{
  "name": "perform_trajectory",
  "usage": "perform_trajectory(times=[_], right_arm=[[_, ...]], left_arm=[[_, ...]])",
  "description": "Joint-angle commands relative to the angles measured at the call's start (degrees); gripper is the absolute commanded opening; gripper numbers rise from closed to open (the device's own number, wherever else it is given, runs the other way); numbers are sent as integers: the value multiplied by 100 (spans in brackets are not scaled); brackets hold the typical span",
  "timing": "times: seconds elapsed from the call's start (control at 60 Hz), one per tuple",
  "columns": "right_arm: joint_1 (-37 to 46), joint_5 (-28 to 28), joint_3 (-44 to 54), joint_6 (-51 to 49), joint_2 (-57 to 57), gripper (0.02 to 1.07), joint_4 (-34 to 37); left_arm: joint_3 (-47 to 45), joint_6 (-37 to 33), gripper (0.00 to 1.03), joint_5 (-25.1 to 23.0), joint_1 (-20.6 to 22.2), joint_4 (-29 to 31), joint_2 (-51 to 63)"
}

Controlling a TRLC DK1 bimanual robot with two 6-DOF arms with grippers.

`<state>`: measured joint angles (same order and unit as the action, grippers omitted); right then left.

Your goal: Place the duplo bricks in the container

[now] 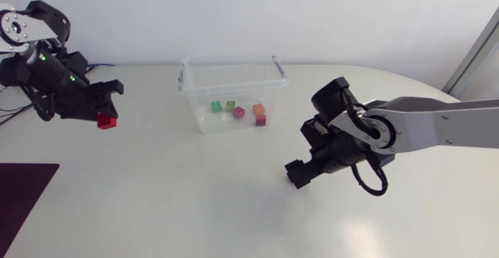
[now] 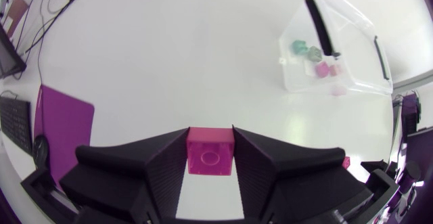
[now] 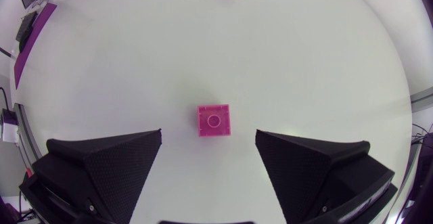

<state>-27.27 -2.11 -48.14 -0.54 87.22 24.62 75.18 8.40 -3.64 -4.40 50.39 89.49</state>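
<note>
Clear plastic container (image 1: pixel 191 94) holds several bricks (image 1: pixel 238 111) from overhead; the left gripper (image 1: pixel 107 116) carries a red brick (image 1: pixel 107 122). Left wrist: both fingers clamp that brick. Right wrist: the right gripper (image 3: pixel 208 135) gapes wide, a pink brick (image 3: pixel 214 120) lying untouched just ahead.

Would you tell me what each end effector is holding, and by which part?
Left end effector clamps a duplo brick by two opposite sides; right end effector holds nothing.
</note>
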Motion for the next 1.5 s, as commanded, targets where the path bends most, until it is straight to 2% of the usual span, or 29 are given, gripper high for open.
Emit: perform_trajectory(times=[0.0,0.067,0.167,0.317,0.817,0.933,0.983,1.067,1.117,1.217,1.25,1.283,1.3,1.317,1.35,1.483], right_arm=[[20,35,112,-87,23,102,8],[28,35,121,-87,85,102,-19],[28,132,121,-87,155,102,-54],[37,211,94,-113,296,102,-107],[37,264,-319,-324,1456,101,-766],[28,264,-284,-395,1456,90,-757],[11,272,-249,-465,1456,75,-783],[-16,299,-134,-623,1377,45,-986],[-42,290,-82,-702,1333,33,-1047],[-77,299,-73,-702,1245,24,-924],[-112,299,-55,-702,1095,23,-871],[-139,308,-55,-694,937,23,-775],[-156,308,-55,-694,893,23,-748],[-156,316,-90,-694,779,23,-652],[-165,325,-152,-694,594,23,-511],[-174,334,-539,-676,67,23,-80]], left_arm=[[252,-120,34,-93,370,-205,-151],[498,-120,34,-111,704,-557,-125],[1245,-102,34,-146,1064,-548,270],[2036,-93,34,-190,1354,-592,877],[4040,-304,35,-374,1653,-785,2819],[4374,-287,35,-374,1759,-689,3092],[4471,-278,35,-374,1812,-689,3180],[4664,-269,35,-374,1864,-653,3364],[4752,-269,35,-374,1891,-653,3461],[4910,-269,35,-366,1917,-627,3601],[5007,-269,41,-357,1917,-592,3681],[5112,-260,64,-348,1917,-486,3768],[5130,-260,70,-348,1917,-460,3777],[5200,-260,86,-330,1917,-390,3821],[5314,-269,100,-313,1917,-249,3891],[5402,-331,100,-260,1899,85,3891]])
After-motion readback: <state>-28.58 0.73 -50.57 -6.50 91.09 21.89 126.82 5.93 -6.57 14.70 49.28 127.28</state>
